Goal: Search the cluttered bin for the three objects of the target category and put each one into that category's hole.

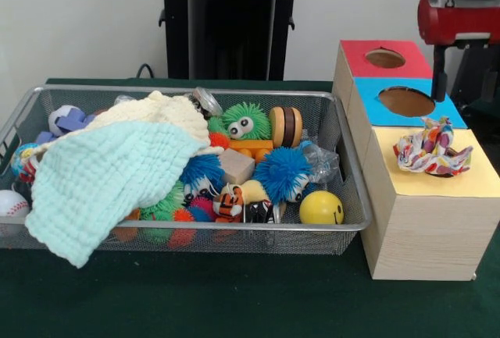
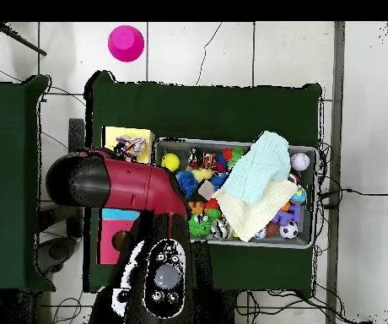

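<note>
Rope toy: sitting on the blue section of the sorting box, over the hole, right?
Not quite. The front view shows the multicolored rope toy lying on the yellow section of the sorting box, covering where that hole would be. The blue section is bare, its hole open.

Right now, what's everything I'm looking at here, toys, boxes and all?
Wire bin: one, silver mesh, on the green table.
Mint cloth: one, draped over the bin's left front rim.
Cream cloth: one, behind the mint one.
Yellow smiley ball: one, bin's front right corner.
Baseball: one, white, bin's left end.
Soccer ball: one, white with dark patches, back left.
Fuzzy toys: several; green with eyes at back, blue near the middle.
Wooden block: one, tan, centre.
Sorting box: one, wooden, right of bin; red, blue and yellow tops.
Knotted rope toy: one, multicoloured, on the yellow top.
Pink cup: one, on the floor.
Robot arm: one, red and black; hand visible.
</note>
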